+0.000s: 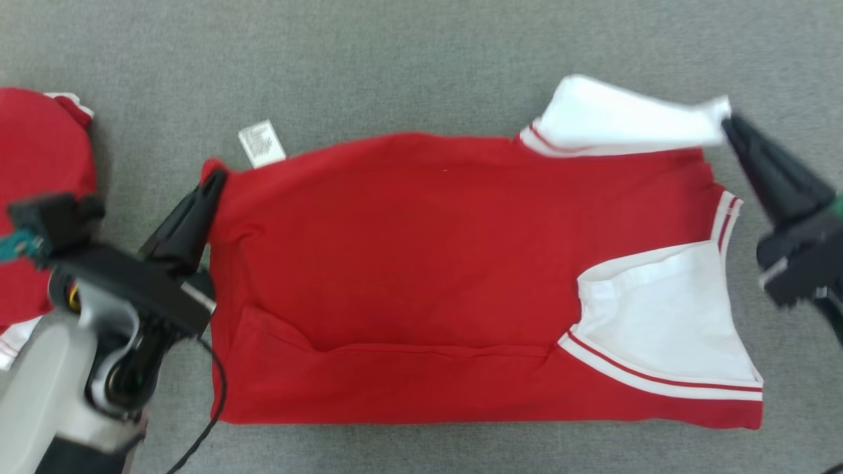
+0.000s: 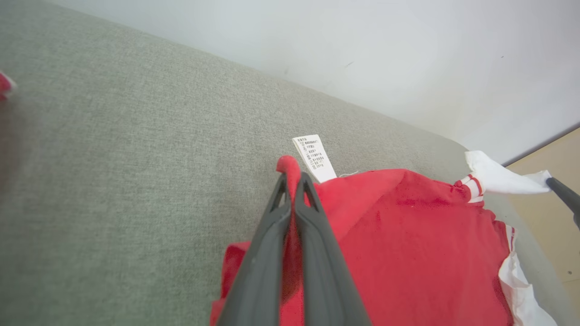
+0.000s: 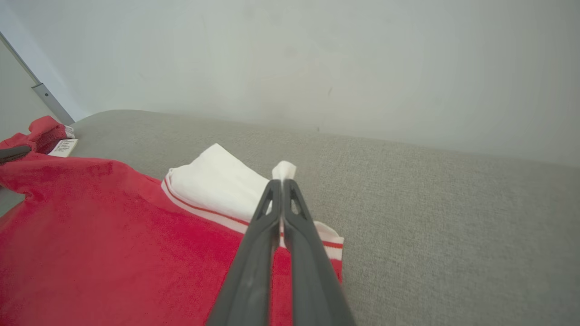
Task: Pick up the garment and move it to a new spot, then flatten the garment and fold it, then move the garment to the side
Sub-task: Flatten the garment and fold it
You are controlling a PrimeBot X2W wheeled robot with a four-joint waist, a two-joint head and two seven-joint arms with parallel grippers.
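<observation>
A red garment (image 1: 421, 263) with white panels and red-and-white striped trim lies spread across the grey surface (image 1: 408, 59). A white care label (image 1: 262, 143) pokes out at its far left corner. My left gripper (image 1: 217, 178) is shut on that red corner, which the left wrist view shows pinched between the fingers (image 2: 294, 181). My right gripper (image 1: 728, 125) is shut on the tip of the white panel (image 1: 619, 122) at the garment's far right, lifting it off the surface. In the right wrist view a white tuft (image 3: 284, 170) pokes out past the shut fingertips.
Another red cloth with white trim (image 1: 39, 197) lies at the left edge, behind my left arm. A pale wall (image 3: 317, 59) rises behind the grey surface. A black cable (image 1: 214, 395) hangs from my left wrist.
</observation>
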